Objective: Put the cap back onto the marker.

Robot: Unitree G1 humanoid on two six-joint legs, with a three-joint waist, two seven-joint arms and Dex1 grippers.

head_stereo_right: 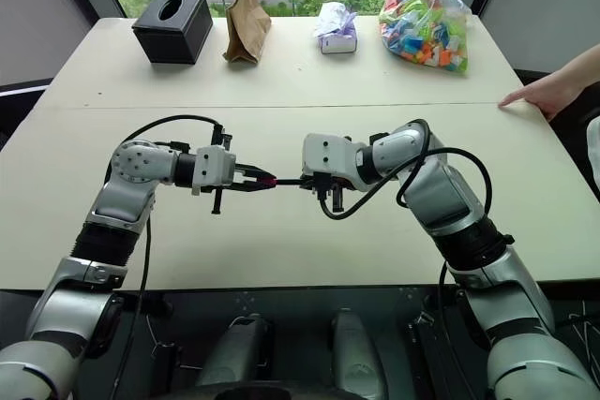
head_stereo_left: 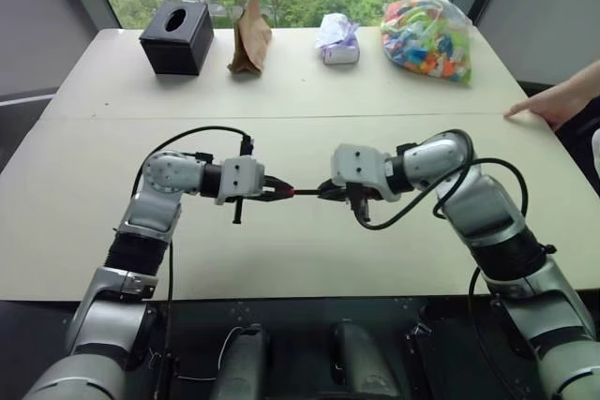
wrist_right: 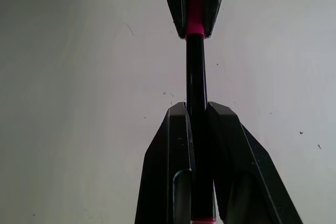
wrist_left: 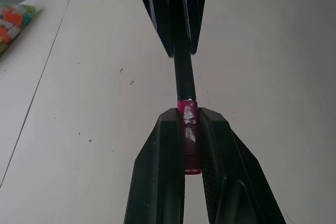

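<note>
Two grippers meet over the table (head_stereo_left: 309, 91), nose to nose, and the capping step looks all but finished. The left gripper (head_stereo_left: 277, 194) is clamped on the cap (wrist_left: 188, 129), which sits between its fingers with its open end facing outward. The right gripper (head_stereo_left: 328, 193) is clamped on the marker (wrist_right: 196, 72), whose dark barrel runs straight out past its fingertips and bridges the short gap between the two hands.

In the left wrist view the barrel meets the mouth of the cap with no tip showing, so the cap appears to be on, though I cannot tell whether it is pressed fully home.

I judge the next move calls for a short, firm push of the hands toward each other along the marker's own line, keeping both grips aligned so the barrel does not bend aside. Then one hand can let go.
</note>
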